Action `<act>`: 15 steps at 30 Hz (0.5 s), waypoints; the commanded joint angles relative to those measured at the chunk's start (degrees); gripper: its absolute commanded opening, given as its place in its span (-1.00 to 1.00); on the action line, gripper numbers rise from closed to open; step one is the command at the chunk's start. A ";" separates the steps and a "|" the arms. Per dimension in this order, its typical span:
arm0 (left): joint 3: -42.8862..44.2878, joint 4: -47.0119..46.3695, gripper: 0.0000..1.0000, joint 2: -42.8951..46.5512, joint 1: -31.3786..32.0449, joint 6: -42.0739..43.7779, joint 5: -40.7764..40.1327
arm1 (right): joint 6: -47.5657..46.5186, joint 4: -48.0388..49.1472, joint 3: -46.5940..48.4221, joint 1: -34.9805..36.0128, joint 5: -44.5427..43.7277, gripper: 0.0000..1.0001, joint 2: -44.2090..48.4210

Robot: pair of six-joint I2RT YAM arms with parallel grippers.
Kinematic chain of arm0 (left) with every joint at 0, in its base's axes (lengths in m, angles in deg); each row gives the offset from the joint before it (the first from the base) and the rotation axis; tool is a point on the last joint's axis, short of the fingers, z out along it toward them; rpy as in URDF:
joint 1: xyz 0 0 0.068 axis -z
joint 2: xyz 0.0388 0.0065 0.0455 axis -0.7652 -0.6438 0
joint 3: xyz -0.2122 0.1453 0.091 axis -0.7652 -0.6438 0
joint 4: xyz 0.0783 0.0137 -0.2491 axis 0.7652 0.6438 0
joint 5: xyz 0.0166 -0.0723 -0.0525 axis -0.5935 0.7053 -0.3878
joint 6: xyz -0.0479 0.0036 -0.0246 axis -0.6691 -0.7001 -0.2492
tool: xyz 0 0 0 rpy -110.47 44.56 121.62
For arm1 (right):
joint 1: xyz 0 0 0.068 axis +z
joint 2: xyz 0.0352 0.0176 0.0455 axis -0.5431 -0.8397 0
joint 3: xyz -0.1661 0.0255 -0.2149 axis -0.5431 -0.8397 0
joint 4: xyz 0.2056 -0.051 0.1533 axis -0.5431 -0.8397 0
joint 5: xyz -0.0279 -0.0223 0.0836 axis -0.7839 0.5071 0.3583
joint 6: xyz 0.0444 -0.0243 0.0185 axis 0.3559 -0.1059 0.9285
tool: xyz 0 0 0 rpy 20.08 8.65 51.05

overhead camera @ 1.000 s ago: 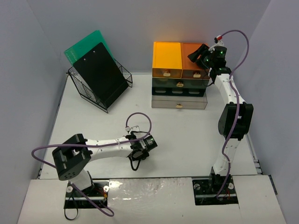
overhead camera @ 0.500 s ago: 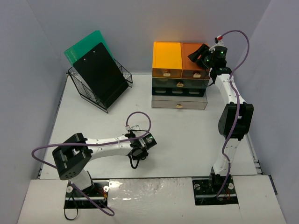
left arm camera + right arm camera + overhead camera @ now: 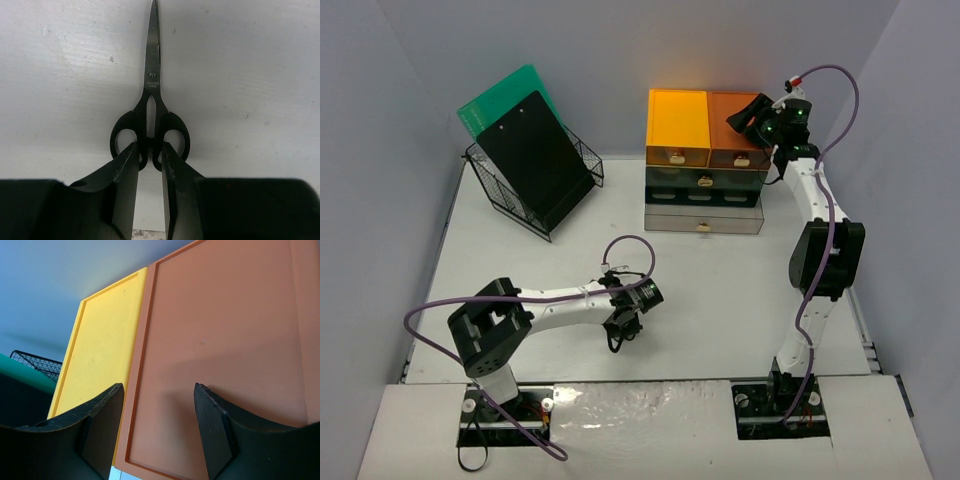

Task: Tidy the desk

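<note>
The desk [image 3: 720, 290], white, spread under both arms, scissors [image 3: 151, 90] flat near its near edge, left gripper [image 3: 149, 155] narrow astride their handles, grip unclear, right gripper [image 3: 159, 386] agape, empty, above orange drawer unit [image 3: 225, 340].

Counter [image 3: 720, 290]: broad bare passage across the middle, before the drawers; obstructions are the wire basket [image 3: 583, 158] far left, the drawer unit [image 3: 705, 190] far centre against the back wall [image 3: 620, 50], and scissors [image 3: 151, 95] lying flat near the front.
</note>
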 commanded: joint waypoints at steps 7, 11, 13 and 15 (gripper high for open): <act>-2.41 -1.61 -1.00 -6.54 0.18 0.89 5.69 | 1.39 -20.24 -5.59 -2.06 -0.56 0.12 -5.67; -0.86 0.03 -1.00 -6.02 0.65 1.19 4.28 | 1.31 -20.14 -6.04 -2.06 -0.55 0.12 -5.57; 0.81 2.16 -1.00 -5.49 1.01 2.06 2.22 | 1.20 -20.14 -6.18 -2.06 -0.49 0.12 -5.39; 2.56 4.23 -1.00 -4.59 1.43 3.07 -0.26 | 1.13 -20.14 -6.37 -2.06 -0.56 0.12 -5.34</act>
